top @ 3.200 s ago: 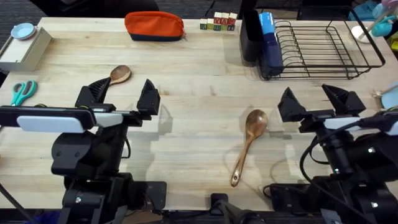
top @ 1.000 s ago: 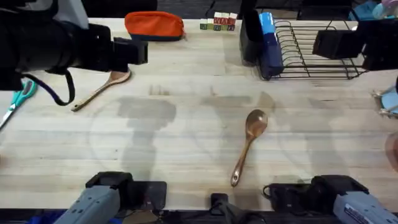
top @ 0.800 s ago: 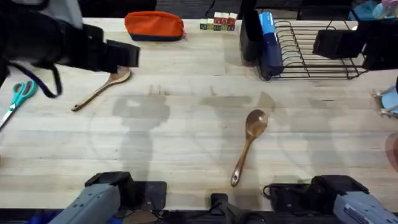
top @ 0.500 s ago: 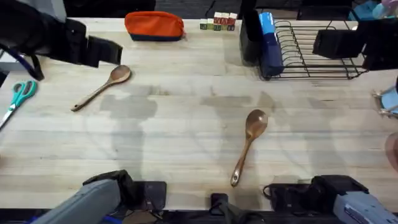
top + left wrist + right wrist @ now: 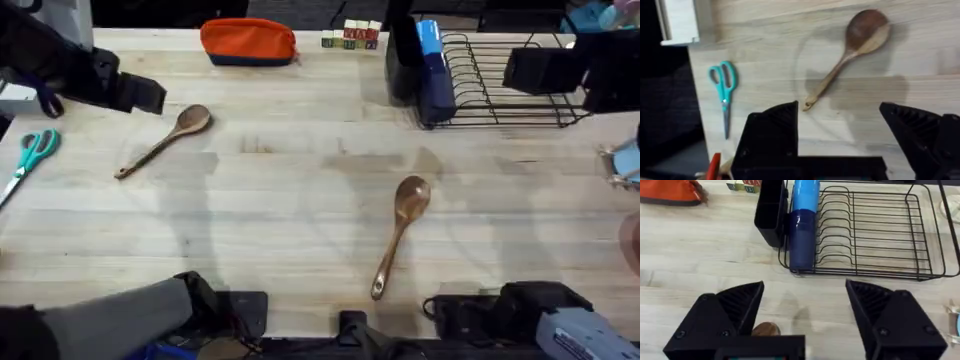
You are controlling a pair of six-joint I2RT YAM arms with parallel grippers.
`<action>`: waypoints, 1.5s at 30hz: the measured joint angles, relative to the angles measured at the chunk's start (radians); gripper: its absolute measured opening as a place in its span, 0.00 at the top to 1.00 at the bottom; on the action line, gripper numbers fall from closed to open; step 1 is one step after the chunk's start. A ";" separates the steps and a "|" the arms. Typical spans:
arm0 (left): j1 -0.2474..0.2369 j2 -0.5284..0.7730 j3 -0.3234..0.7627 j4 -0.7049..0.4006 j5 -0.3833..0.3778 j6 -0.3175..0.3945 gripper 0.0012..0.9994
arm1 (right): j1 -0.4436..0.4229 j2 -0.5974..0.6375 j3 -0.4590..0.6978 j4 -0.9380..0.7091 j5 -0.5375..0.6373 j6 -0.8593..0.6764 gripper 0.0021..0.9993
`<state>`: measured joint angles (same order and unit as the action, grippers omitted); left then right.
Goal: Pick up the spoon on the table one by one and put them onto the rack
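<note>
Two brown wooden spoons lie on the light wood table (image 5: 280,190). One spoon (image 5: 165,140) lies at the left, bowl toward the back; in the left wrist view this spoon (image 5: 852,52) lies beyond my left gripper (image 5: 840,125), which hangs open and empty above the table. The left arm (image 5: 80,70) shows dark at the far left, just left of that spoon. The other spoon (image 5: 398,228) lies in the middle. The black wire rack (image 5: 510,80) stands at the back right. My right gripper (image 5: 805,310) is open and empty, facing the rack (image 5: 875,230), with a spoon bowl (image 5: 765,329) peeking between its fingers.
Teal-handled scissors (image 5: 30,155) lie at the left edge, close to the left arm. An orange pouch (image 5: 248,40) and small lettered blocks (image 5: 350,38) sit along the back. A tall black-and-blue holder (image 5: 418,62) stands at the rack's left end. A white tray (image 5: 677,22) sits beside the scissors.
Both arms have risen from low over the table. Over the last second the left arm slid leftward, uncovering the left spoon. The right arm and both spoons stayed put.
</note>
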<state>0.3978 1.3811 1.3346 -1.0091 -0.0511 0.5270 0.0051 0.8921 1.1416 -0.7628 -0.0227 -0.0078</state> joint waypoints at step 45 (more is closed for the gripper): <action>0.004 0.492 0.000 0.140 0.003 0.312 0.01 | 0.000 0.000 0.000 0.002 0.000 0.000 0.00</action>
<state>0.4019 1.8732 1.3350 -0.8695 -0.0479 0.8391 0.0051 0.8921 1.1416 -0.7612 -0.0227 -0.0080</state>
